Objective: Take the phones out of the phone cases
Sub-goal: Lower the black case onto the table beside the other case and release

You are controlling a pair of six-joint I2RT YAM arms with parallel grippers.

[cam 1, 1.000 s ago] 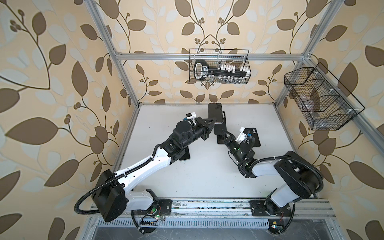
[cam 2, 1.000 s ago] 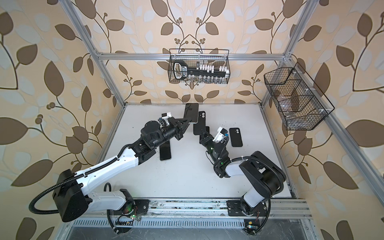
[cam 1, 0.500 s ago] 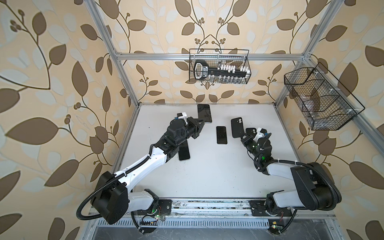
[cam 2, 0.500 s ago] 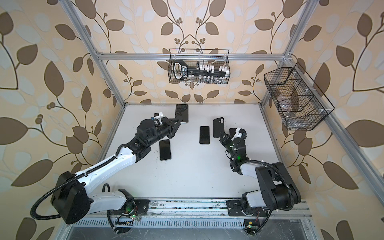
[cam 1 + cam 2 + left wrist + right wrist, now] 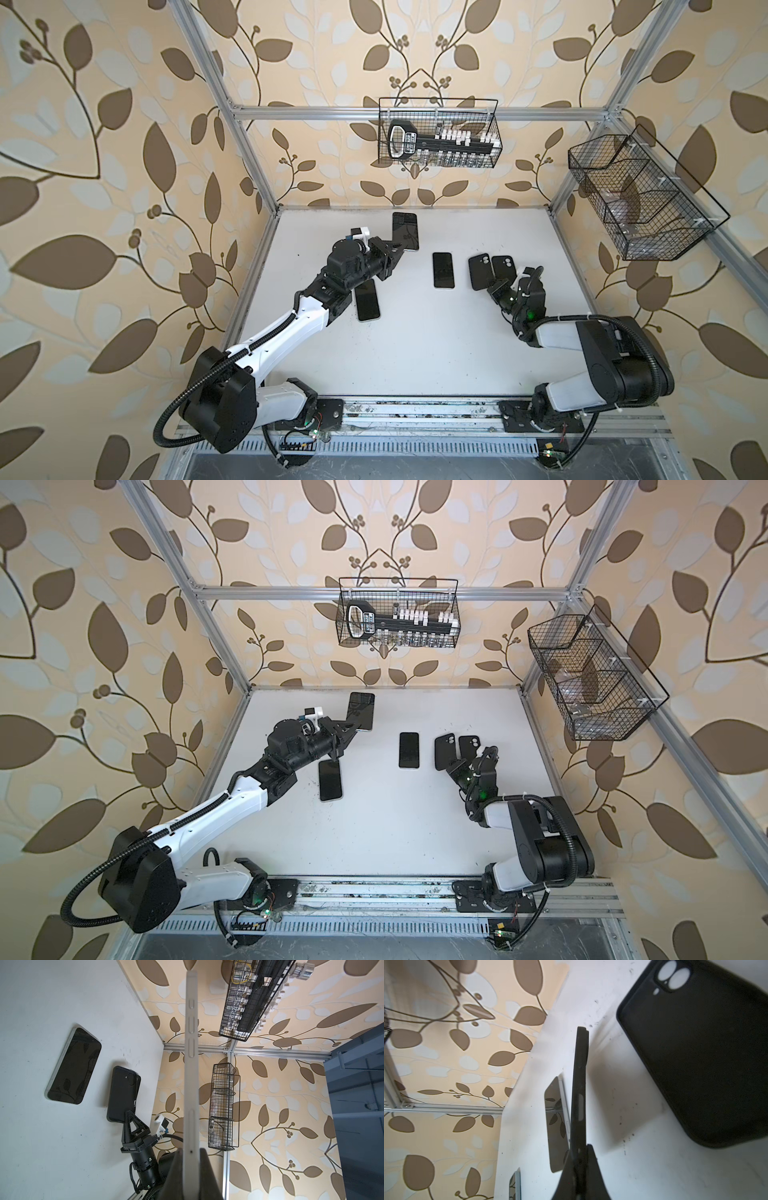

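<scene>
A wire basket holding a black tool and small white pieces hangs on the back wall, high beyond the left fingers. A compartmented wire basket hangs on the side wall, outward of the right fingers. Leaf-patterned wallpaper backs the aluminium frame; a white table lies beneath both.

Phone case, near end hidden within hand

Phone left; case right
</scene>
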